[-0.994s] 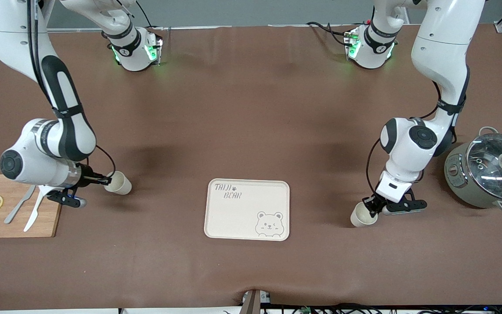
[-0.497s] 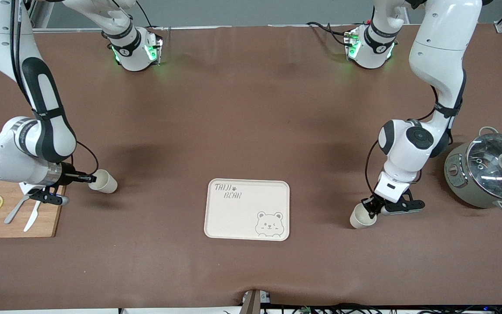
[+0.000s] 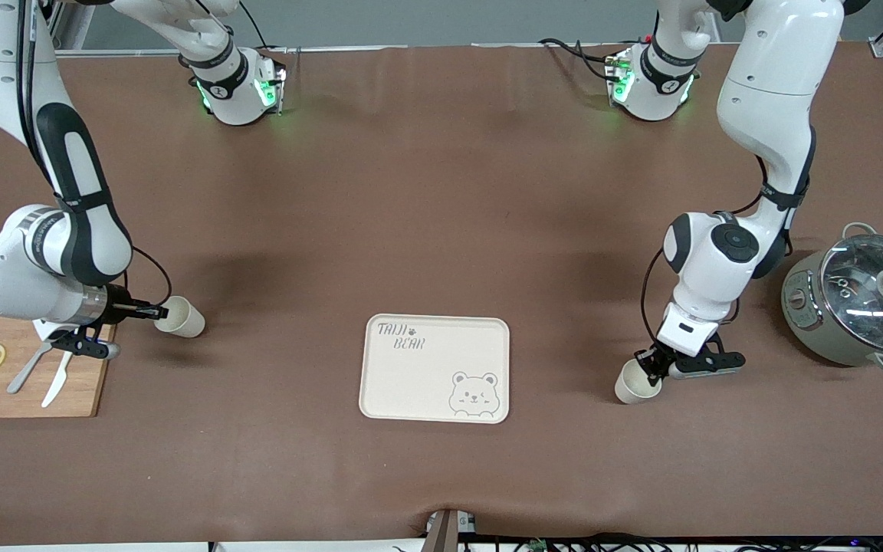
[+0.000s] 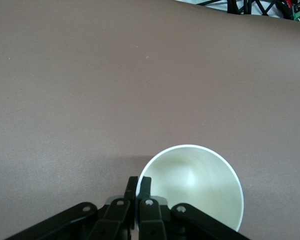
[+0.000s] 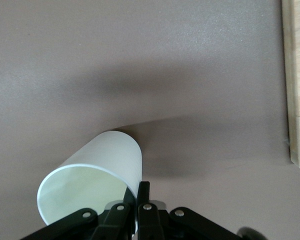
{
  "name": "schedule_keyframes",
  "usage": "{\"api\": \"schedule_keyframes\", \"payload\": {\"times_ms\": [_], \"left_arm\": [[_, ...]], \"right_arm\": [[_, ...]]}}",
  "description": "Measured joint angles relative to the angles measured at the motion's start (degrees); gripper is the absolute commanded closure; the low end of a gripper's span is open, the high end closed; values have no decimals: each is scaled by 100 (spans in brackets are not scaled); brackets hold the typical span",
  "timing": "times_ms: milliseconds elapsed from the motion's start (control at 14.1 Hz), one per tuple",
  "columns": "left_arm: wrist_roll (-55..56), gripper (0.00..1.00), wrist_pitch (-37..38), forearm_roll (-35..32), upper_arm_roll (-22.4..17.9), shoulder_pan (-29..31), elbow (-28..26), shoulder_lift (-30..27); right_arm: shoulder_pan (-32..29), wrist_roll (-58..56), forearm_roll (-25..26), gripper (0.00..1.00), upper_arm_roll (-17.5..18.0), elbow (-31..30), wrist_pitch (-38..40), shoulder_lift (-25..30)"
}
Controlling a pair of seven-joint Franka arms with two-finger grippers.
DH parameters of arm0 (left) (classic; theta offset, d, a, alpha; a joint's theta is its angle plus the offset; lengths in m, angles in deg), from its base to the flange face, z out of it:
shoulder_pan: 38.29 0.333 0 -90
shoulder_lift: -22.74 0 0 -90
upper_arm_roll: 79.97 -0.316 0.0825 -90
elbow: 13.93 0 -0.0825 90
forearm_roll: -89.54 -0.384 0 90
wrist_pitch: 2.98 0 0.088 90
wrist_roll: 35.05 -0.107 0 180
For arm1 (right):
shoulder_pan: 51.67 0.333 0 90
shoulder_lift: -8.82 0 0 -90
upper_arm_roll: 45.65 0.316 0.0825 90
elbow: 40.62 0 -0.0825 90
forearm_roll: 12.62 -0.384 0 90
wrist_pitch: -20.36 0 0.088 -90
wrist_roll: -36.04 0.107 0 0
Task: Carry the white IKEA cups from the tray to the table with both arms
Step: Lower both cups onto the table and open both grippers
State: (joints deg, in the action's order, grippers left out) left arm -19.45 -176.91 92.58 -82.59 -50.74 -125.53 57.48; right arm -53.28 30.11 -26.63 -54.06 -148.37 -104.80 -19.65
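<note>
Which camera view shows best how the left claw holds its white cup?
The left wrist view: the left claw is shut on the rim of its cup, one finger inside. The front view shows this cup small, beside the tray. The right wrist view shows only the other cup.

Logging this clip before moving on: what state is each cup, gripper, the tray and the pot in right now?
Left gripper: shut on the rim of one white cup, cup tilted.
Right gripper: shut on the rim of the other white cup, cup tilted.
Tray: flat, holding nothing.
Pot: glass lid on.
</note>
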Motion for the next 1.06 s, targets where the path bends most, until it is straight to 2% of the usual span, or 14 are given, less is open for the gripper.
{"api": "schedule_keyframes", "payload": {"times_ms": [71, 213, 426, 497, 568, 639, 710, 852, 994, 1065], "left_arm": [[0, 100, -18, 0, 0, 0, -8, 7], [0, 81, -33, 0, 0, 0, -14, 15], [0, 26, -55, 0, 0, 0, -14, 14], [0, 0, -65, 0, 0, 0, -14, 14], [0, 0, -77, 0, 0, 0, -13, 14], [0, 0, -93, 0, 0, 0, -8, 14], [0, 0, -114, 0, 0, 1, 6, 13], [0, 0, -140, 0, -1, 11, 71, 0], [0, 0, -108, 0, -1, 34, 176, -42], [0, 0, 31, 0, -1, 45, 247, -83]], "right_arm": [[-9, 0, 0, 100, 0, 0, -4, -1], [-36, 0, 1, 100, 0, 0, -6, -1], [-56, -1, 2, 100, 0, -1, -6, -3], [-58, -1, 2, 100, 0, -1, -6, -9], [-60, -1, 2, 100, 0, -1, -6, -18], [-61, -1, 2, 78, 0, -1, -10, -27], [-62, -1, 2, 49, 0, -1, -10, -26], [-62, 35, -1, 30, 2, -1, -13, -29], [-63, 96, -2, 22, 2, -1, -13, -29], [-63, 111, -3, 12, 2, -1, -13, -29]]}}
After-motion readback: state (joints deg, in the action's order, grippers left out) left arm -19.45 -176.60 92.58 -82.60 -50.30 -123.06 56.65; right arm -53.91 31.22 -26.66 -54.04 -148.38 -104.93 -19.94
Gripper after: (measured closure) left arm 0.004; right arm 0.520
